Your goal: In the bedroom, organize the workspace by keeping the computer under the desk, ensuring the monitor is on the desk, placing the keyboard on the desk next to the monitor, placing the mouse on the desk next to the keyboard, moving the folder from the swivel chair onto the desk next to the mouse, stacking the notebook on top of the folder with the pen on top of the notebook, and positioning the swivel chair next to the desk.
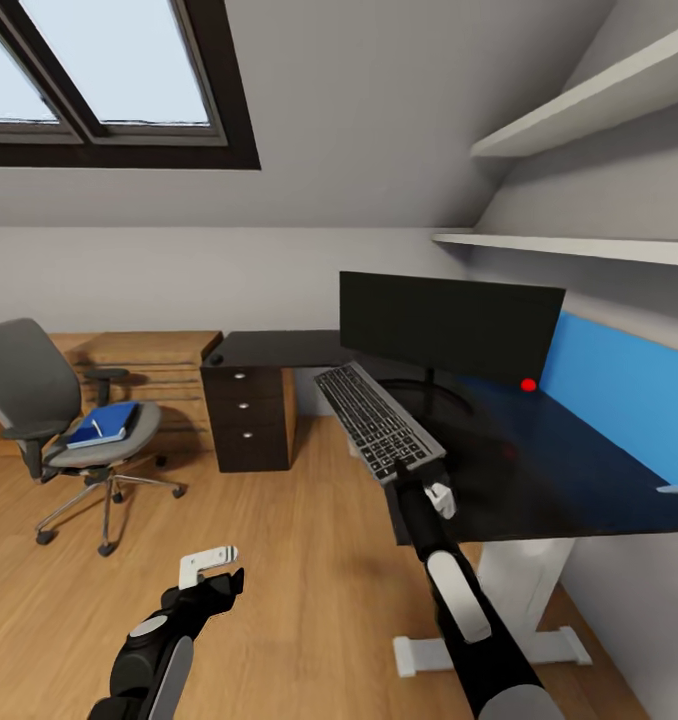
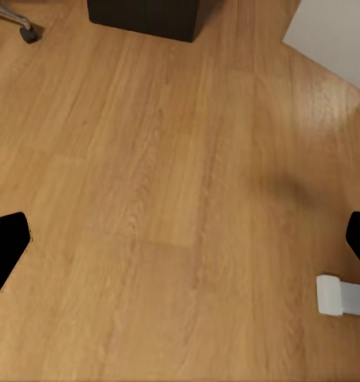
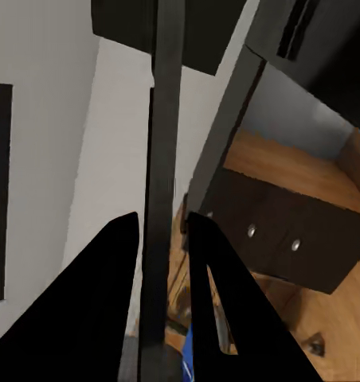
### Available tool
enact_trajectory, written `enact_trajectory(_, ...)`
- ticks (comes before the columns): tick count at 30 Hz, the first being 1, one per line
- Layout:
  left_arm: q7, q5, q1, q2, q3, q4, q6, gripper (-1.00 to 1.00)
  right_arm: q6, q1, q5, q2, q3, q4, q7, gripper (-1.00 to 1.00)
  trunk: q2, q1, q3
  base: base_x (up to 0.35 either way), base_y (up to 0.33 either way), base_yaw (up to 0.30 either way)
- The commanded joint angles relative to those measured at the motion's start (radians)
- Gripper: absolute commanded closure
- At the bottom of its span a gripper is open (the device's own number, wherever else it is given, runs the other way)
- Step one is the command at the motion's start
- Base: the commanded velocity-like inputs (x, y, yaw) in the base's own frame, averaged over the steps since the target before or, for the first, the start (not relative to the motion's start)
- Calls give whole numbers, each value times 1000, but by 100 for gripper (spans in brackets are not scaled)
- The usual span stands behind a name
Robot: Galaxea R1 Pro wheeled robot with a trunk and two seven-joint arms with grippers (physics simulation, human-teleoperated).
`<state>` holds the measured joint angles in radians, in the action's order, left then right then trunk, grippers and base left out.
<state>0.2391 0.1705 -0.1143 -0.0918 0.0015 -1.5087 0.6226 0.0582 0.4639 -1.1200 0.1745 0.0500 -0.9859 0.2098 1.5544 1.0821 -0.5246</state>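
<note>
My right gripper [image 1: 420, 477] is shut on the near end of the keyboard [image 1: 377, 420], which hangs tilted over the desk's [image 1: 569, 480] front left edge, in front of the monitor [image 1: 449, 325]. In the right wrist view the fingers [image 3: 108, 270] pinch the keyboard's thin edge [image 3: 166, 143]. The mouse [image 1: 216, 358] lies on the desk's far left corner. On the swivel chair [image 1: 39, 400] lies the blue folder [image 1: 107, 420] with a white pen [image 1: 97, 429] on it. My left gripper [image 1: 215, 566] hangs open over the floor. Notebook and computer are out of view.
A dark drawer unit [image 1: 247, 418] stands under the desk's left end, with low wooden shelving [image 1: 149, 360] beside it. The desk's white foot [image 2: 343, 295] rests on the wood floor [image 2: 172, 199]. Wall shelves [image 1: 579, 245] and a blue panel [image 1: 624, 395] hang above the desk.
</note>
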Motion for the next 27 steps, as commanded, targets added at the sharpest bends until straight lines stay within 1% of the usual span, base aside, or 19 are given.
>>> enact_trajectory(1, 7, 11, 0, 0, 0, -1, 3, -100, 5, 0, -37, 0, 3, 1, 3, 100, 1, 0, -1, 237, 268, 0)
enact_trajectory(2, 7, 11, 0, 0, 0, -1, 3, -100, 5, 0, -50, 0, 3, 1, 3, 100, 1, 0, -1, 237, 268, 0)
enact_trajectory(3, 7, 11, -1, 0, 0, -1, 3, -100, 4, -1, -71, 0, 4, 2, 2, 100, 1, 0, -1, 237, 268, 0)
enact_trajectory(4, 2, 13, 0, 0, 0, -1, 2, -100, -57, -4, -128, 0, 24, 34, 3, 100, -6, -3, 2, 232, 271, 0)
enact_trajectory(5, 2, 13, 0, 0, 0, -1, 2, -100, -66, -5, -152, 0, 27, 44, 2, 100, -13, -7, 5, 230, 271, 0)
enact_trajectory(7, 2, 13, -1, 0, 0, -1, 1, -100, -69, -5, -167, 0, 33, 47, 2, 100, -27, -15, 12, 229, 271, 0)
enact_trajectory(11, 2, 14, -1, 0, 0, -1, 2, -100, -72, -5, -178, 0, 50, 50, 2, 100, -55, -30, 24, 228, 272, 0)
enact_trajectory(19, 2, 14, 0, 0, 0, -1, 2, -100, -71, -5, -182, 0, 55, 52, 1, 100, -111, -61, 50, 225, 273, 9)
enact_trajectory(27, 6, 11, 0, 0, 0, -1, 2, -100, -71, -5, -182, 0, 57, 62, 0, 100, -167, -92, 84, 225, 273, 142)
